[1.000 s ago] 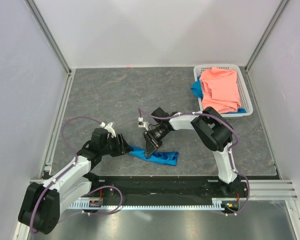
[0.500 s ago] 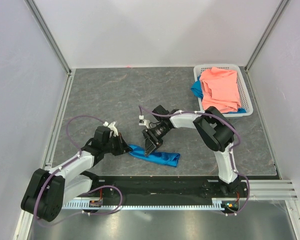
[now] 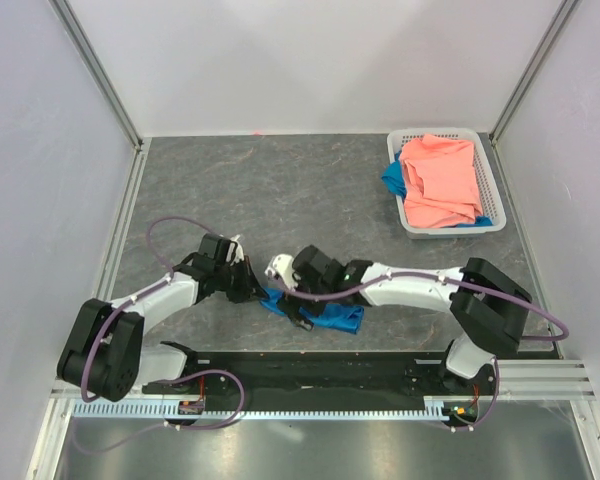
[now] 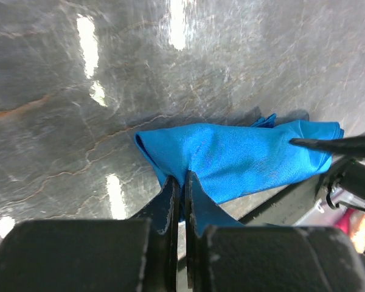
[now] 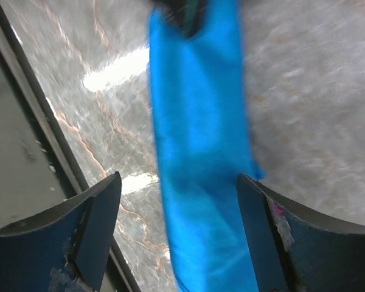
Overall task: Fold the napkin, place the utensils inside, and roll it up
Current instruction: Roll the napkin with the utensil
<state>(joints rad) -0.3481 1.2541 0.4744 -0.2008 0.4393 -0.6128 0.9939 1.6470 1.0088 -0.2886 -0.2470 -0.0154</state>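
The bright blue napkin (image 3: 332, 318) lies bunched into a narrow strip near the table's front edge. My left gripper (image 3: 257, 292) is shut on its left end; in the left wrist view the jaws (image 4: 182, 185) pinch a fold of the napkin (image 4: 243, 155). My right gripper (image 3: 298, 304) hangs low over the strip just right of that. In the right wrist view it (image 5: 177, 179) stands open, one finger on each side of the napkin (image 5: 201, 182) and neither touching it. The utensils are out of view.
A white basket (image 3: 492, 190) at the back right holds a salmon-pink cloth (image 3: 440, 180) with a blue scrap under it. The black front rail (image 3: 320, 370) runs just in front of the napkin. Both arms lie low and close together.
The left gripper has moved right and shut on the napkin's left end. The right gripper has opened, and has risen a little and turned over about the same spot, while its elbow has swung to the right and front.
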